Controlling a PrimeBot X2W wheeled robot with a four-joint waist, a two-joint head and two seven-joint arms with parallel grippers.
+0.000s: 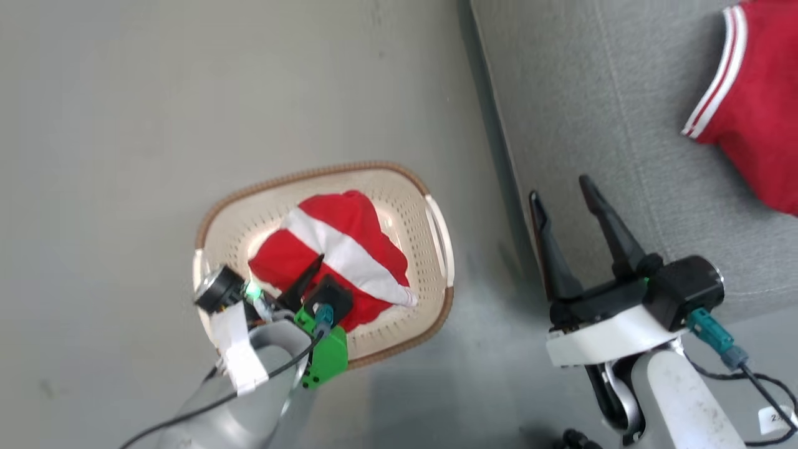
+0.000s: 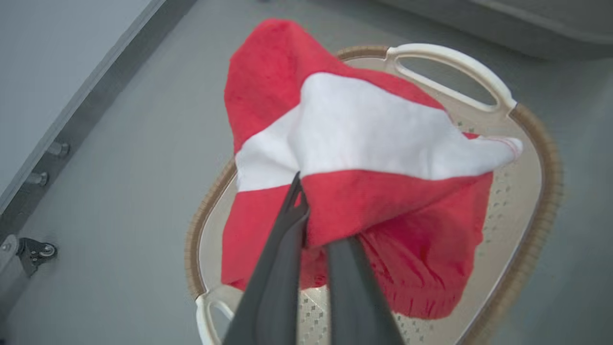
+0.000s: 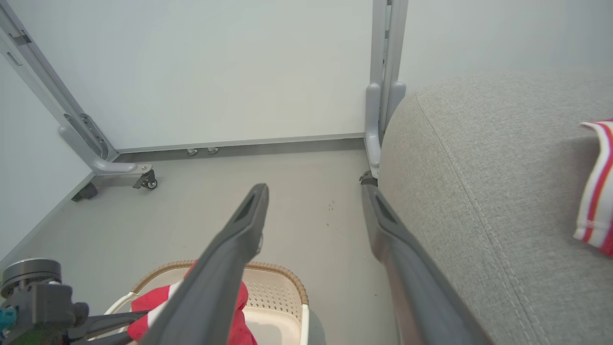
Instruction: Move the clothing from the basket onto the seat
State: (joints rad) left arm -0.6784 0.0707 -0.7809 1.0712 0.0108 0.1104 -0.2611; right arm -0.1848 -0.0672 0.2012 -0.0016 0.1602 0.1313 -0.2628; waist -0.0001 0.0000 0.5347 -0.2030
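**Reviewer:** Quick status. Left side?

**Operator:** I've got the left jaws clamped tight on the banded garment (image 2: 364, 129). The left fingers (image 2: 282, 249) pinch a fold right where the white band meets the red. From the head camera, that fold is on the near side of the pile (image 1: 349, 249).

**Reviewer:** Is it out of the basket?

**Operator:** No, it's over the basket (image 1: 312, 174), inside the brown rim. On my left wrist feed the cloth tents up toward the pinch and the loose red hem hangs down inside the perforated wall (image 2: 550, 158). I can't tell whether the bottom of it touches the basket floor.

**Reviewer:** Right side?

**Operator:** The right jaws are spread wide with nothing between them. The right fingers (image 1: 608, 227) point away from me and hover over the near edge of the seat (image 1: 592, 93), touching nothing. On the right wrist feed, 1 finger (image 3: 239, 239) lies across the basket rim (image 3: 278, 268) and the other runs along the grey cushion's edge (image 3: 479, 167).

**Reviewer:** Where's the basket relative to the seat?

**Operator:** It's on the floor (image 1: 187, 93), near the seat's side, with a strip of bare floor between them. 1 white handle faces the seat.

**Reviewer:** And the second garment?

**Operator:** The striped-trim garment (image 1: 760, 106) lies flat on the seat, at the far right of the head view and well apart from the right fingers. Its red-and-white cuff shows at the edge of the right wrist feed (image 3: 594, 191). So that's 1 piece on the seat and 1 in the basket, gripped.
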